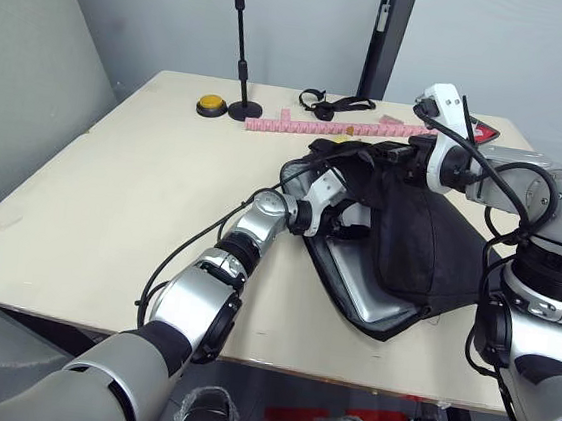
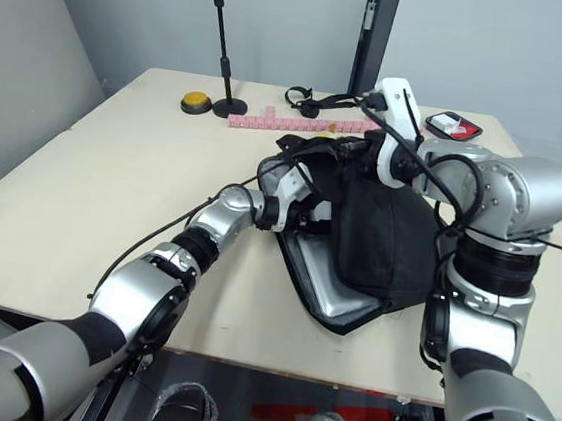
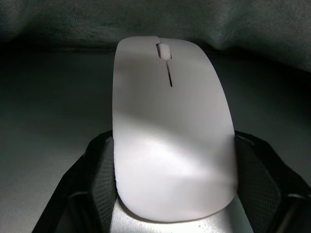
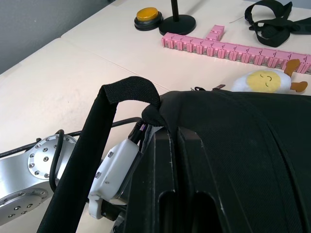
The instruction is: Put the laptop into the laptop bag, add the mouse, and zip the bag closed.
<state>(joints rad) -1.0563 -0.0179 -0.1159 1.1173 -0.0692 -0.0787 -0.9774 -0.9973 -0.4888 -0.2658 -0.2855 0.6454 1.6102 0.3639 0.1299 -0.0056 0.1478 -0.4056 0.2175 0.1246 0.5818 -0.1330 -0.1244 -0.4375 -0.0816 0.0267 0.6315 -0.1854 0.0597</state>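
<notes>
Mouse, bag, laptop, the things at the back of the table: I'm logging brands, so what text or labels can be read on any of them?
None can be read.
mouse: plain white, no marking.
laptop bag: no label visible.
pink strip: small marks, too small to read.

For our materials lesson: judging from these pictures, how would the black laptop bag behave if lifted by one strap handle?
Probably floppy: the laptop bag is soft fabric, and its raised flap folds and creases. The strap handle bends in a loop, so it would likely sag. With the laptop inside, it may hang heavy toward one end.
</notes>
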